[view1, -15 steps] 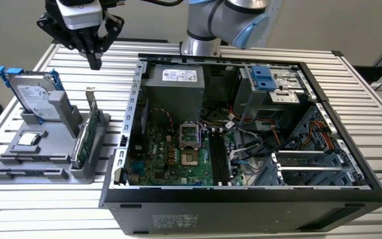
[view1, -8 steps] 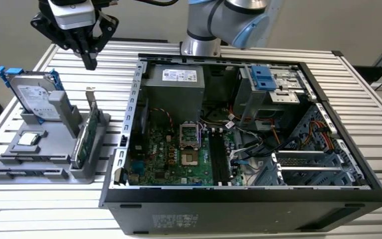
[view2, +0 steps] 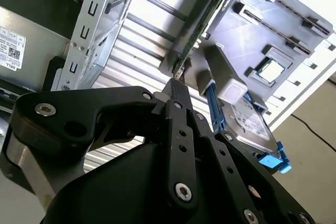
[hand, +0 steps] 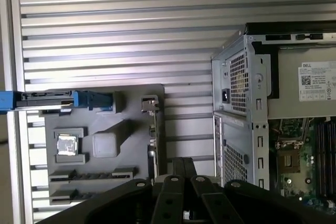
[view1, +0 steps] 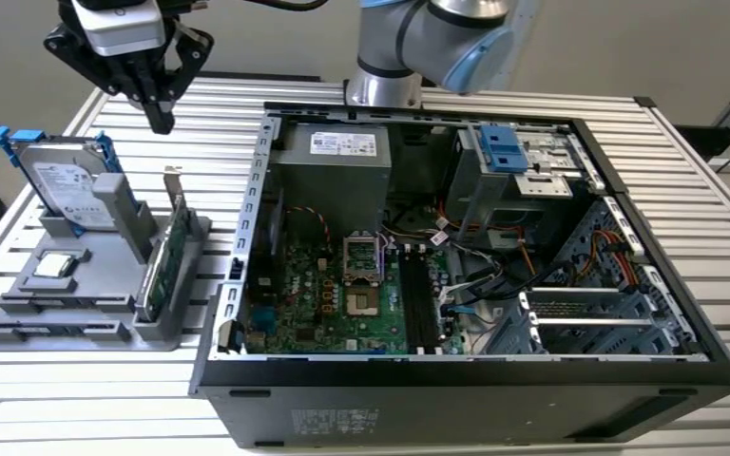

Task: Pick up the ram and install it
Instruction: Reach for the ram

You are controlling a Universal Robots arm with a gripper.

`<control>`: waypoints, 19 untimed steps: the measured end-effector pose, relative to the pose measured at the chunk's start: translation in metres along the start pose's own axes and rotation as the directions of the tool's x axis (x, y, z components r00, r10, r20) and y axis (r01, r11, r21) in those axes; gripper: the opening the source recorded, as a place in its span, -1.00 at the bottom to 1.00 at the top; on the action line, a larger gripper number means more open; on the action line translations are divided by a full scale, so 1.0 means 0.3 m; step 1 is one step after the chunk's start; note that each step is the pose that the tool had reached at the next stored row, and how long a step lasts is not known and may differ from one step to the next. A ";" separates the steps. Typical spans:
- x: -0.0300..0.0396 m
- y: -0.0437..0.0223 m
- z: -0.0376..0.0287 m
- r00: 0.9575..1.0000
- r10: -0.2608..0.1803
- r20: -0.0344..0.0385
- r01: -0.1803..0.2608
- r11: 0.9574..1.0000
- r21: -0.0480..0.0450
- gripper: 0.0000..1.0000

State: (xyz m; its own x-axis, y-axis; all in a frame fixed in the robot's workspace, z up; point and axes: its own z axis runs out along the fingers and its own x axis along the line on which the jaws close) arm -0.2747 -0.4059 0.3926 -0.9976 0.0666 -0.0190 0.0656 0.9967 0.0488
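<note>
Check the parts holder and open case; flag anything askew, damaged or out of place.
Nothing stands out. The hard drive and green card stand in their slots in the holder, the processor lies flat in its recess, and nothing looks loose or broken in the open case. The gripper hangs above the holder, empty.

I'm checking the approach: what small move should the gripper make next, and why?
Probably shift it toward the exterior view's lower left: the black gripper, shut and empty, hangs near the silver hard drive, while the long dark ram stick sits slotted at the grey holder's other end.
</note>
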 end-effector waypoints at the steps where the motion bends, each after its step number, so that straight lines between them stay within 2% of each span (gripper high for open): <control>1: 0.005 -0.001 0.000 1.000 0.000 0.000 0.000 1.000 0.000 -1.00; 19: 0.077 -0.008 -0.002 1.000 -0.002 0.000 0.002 1.000 0.000 -1.00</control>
State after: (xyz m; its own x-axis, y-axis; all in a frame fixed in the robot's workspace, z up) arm -0.2978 -0.4067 0.3926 -0.9977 0.0647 -0.0190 0.0637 0.9968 0.0487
